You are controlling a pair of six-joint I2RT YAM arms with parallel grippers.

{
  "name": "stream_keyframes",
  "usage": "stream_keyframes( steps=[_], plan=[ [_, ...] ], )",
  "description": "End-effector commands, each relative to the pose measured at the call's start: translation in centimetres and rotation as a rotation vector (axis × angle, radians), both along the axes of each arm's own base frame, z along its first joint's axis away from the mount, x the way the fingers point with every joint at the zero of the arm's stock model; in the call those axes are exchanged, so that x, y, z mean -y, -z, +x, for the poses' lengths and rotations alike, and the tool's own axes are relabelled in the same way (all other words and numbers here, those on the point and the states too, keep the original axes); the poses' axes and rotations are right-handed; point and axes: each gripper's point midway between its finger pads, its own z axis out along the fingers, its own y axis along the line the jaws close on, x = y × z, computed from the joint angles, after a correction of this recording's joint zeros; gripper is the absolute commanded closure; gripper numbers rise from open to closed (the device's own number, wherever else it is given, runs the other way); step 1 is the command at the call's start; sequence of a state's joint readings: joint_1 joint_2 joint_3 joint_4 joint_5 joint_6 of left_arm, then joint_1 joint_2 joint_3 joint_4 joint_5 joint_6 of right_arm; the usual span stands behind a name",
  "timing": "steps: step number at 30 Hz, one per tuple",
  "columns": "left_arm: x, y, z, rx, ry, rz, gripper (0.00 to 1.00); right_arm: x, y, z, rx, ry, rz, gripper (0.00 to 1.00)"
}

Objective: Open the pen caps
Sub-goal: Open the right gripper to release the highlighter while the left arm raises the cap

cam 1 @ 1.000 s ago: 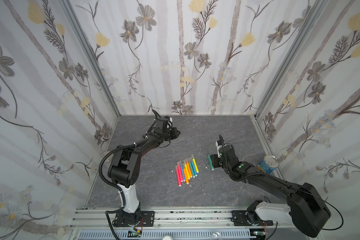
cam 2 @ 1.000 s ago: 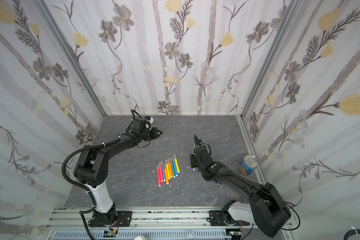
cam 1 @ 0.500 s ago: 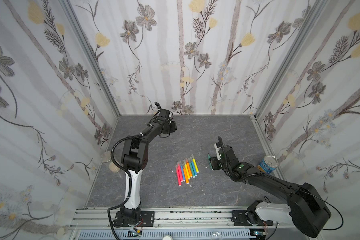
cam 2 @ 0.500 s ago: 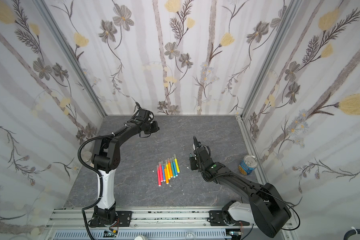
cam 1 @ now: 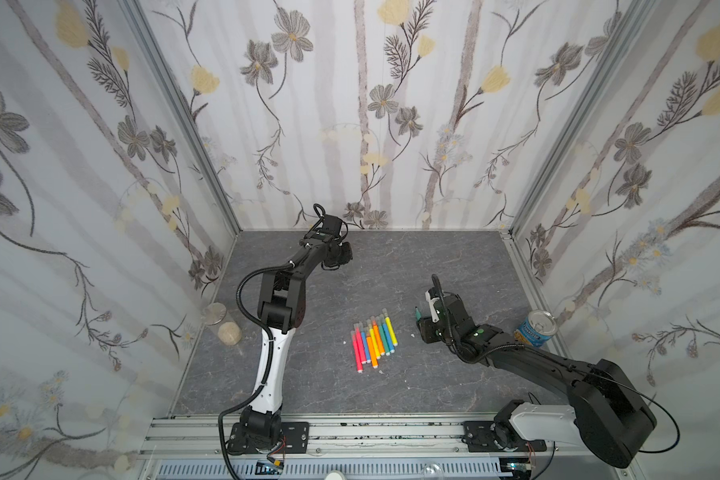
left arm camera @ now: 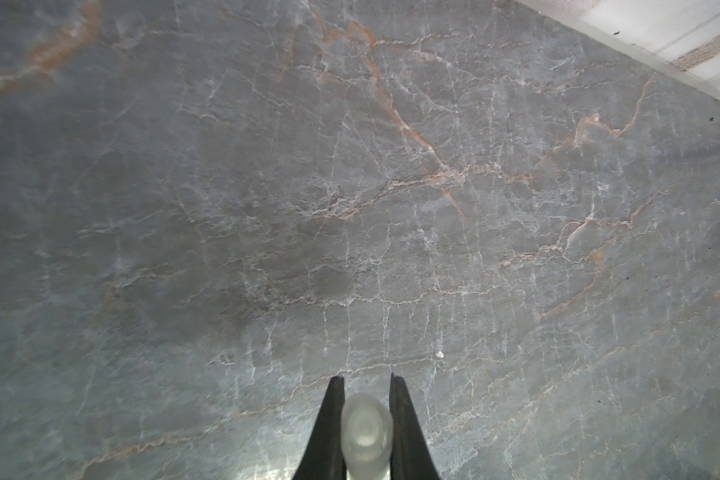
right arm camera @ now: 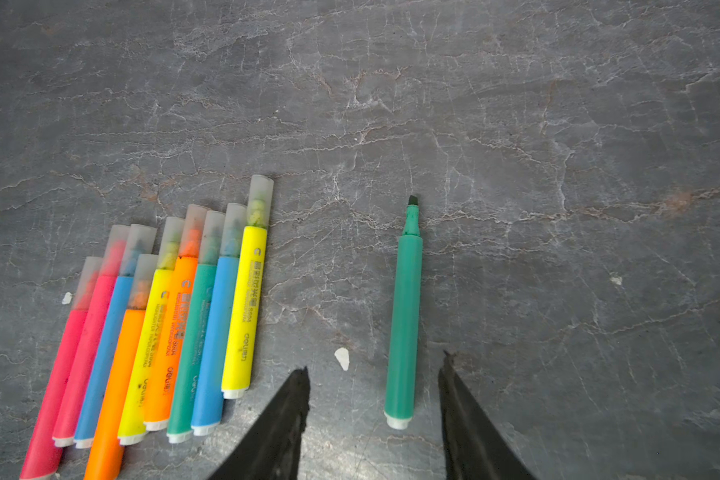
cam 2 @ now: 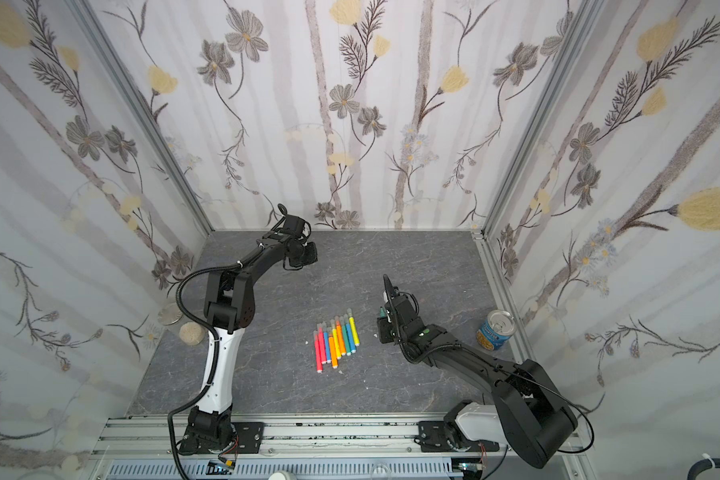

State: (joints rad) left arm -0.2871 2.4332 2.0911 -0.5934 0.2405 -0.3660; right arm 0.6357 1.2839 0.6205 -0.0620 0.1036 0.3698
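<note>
My left gripper (left arm camera: 366, 378) is shut on one translucent pen cap (left arm camera: 366, 432), held over bare table near the back wall in both top views (cam 1: 344, 254) (cam 2: 308, 253). Right of centre, my right gripper (right arm camera: 375, 361) stands open low over the table (cam 1: 424, 328). An uncapped green pen (right arm camera: 404, 316) lies on the table, its white end between the jaws and touching neither. Its dark tip (cam 1: 417, 311) points towards the back wall. A row of several pens (cam 1: 375, 338) (cam 2: 336, 338) (right arm camera: 163, 324) lies mid-table, each with its cap (right arm camera: 260, 199) on.
A blue tin can (cam 1: 537, 328) (cam 2: 495, 330) stands at the right edge. A beige ball (cam 1: 229, 332) and a round glass piece (cam 1: 215, 313) sit by the left wall. Small white scraps (right arm camera: 341, 357) lie near the green pen.
The left arm has lifted its elbow from low at the left to upright, and its gripper has stayed near the back wall. The right gripper has barely moved.
</note>
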Motion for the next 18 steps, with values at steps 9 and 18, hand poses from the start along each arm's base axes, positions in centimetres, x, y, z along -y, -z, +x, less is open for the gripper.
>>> stream_keyframes(
  steps=[9,18],
  plan=[
    [-0.6,2.6,-1.0,-0.07,0.022,0.023,0.94,-0.5,0.4,0.4,0.002,0.006,0.011,0.49],
    [-0.7,3.2,-1.4,-0.074,0.024,0.016,0.75,-1.1,1.1,0.5,-0.018,-0.003,0.002,0.49]
  ],
)
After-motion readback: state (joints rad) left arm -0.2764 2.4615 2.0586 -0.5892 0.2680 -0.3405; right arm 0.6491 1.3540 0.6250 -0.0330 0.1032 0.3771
